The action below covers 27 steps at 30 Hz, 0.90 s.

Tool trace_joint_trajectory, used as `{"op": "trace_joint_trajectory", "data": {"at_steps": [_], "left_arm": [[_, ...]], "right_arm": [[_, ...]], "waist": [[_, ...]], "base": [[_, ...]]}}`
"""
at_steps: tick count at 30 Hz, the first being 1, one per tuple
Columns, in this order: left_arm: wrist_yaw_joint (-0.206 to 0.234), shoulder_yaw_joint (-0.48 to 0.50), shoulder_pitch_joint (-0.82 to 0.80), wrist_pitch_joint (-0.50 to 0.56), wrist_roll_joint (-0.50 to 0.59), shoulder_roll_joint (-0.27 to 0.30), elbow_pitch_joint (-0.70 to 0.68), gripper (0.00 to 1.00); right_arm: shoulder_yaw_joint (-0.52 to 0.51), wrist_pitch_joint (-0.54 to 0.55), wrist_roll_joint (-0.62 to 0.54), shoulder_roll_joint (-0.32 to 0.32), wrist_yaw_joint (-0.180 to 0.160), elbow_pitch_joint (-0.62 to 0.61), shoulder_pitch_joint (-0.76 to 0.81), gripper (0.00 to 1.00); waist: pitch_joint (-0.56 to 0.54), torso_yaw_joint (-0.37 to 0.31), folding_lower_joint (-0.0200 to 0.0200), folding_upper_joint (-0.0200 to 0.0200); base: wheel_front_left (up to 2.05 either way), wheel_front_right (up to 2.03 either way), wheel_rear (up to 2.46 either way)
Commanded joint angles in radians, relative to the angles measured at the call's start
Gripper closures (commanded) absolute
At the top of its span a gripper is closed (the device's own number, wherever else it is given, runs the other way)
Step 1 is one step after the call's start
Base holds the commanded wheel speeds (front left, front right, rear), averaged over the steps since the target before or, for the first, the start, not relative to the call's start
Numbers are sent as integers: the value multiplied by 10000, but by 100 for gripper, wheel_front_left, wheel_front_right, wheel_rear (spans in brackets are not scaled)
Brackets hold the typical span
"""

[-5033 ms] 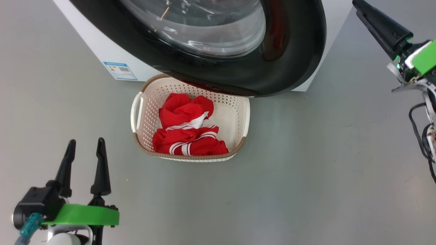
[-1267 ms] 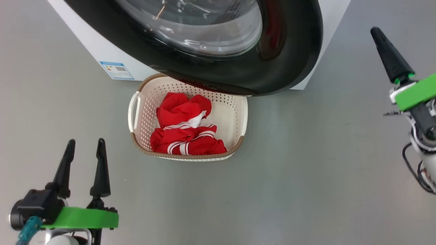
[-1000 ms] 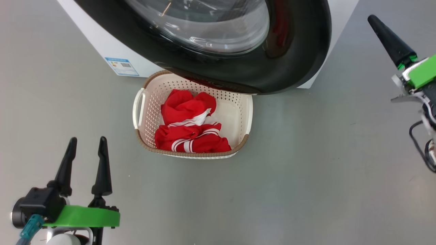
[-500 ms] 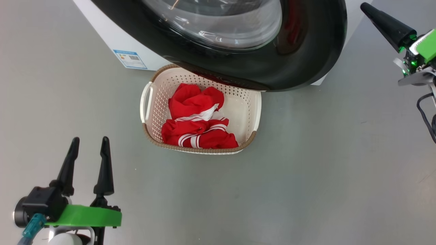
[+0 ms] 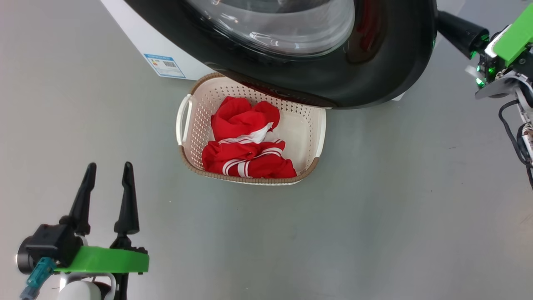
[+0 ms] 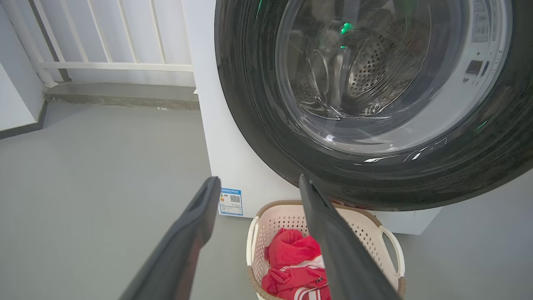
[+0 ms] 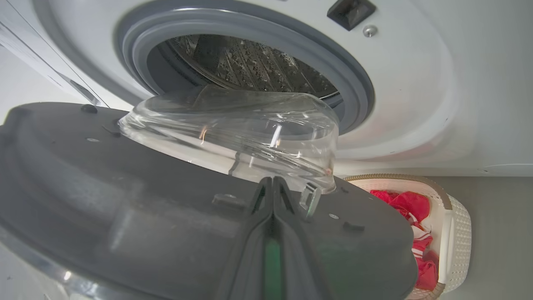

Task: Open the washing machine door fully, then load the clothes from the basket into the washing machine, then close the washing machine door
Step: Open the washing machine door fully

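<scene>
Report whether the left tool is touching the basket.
Apart. The head view shows a stretch of bare floor between the open left tool and the basket.

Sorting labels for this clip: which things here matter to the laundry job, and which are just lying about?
Job: glossy black round washer door; big white front-loading washing machine; red striped fabric clothes; cream perforated plastic basket.
Just around: white barred railing; grey floor.

Singles, plus two grippers
One washing machine (image 5: 135,35), one washing machine door (image 5: 333,81), one basket (image 5: 310,137) with two handles (image 6: 393,250), one heap of clothes (image 5: 245,146) (garment number unclear), one blue sticker (image 5: 164,66), left gripper (image 5: 109,166) and right gripper (image 7: 272,181).
</scene>
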Motion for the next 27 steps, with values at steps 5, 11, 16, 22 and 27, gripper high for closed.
{"op": "trace_joint_trajectory", "data": {"at_steps": [5,11,16,22,27], "left_arm": [[-33,411,-134,-80,-2,177,-202,0],[-33,463,-56,-80,39,168,-188,0],[-33,488,40,-80,81,166,-104,0],[-33,488,165,-80,105,181,-19,0],[-33,497,303,-80,104,219,10,0]], "right_arm": [[122,636,257,234,16,76,-264,100],[339,1192,277,387,16,79,-178,100],[525,1571,302,509,16,-201,220,100],[636,1832,365,618,16,-621,806,100],[733,1975,386,684,16,-972,1313,100]], "waist": [[-51,-8,0,0],[-210,-110,0,0],[-476,-211,0,0],[-834,-261,0,0],[-1089,-230,0,0]], "base": [[0,0,0],[0,0,0],[0,0,0],[0,0,0],[0,0,0]]}}
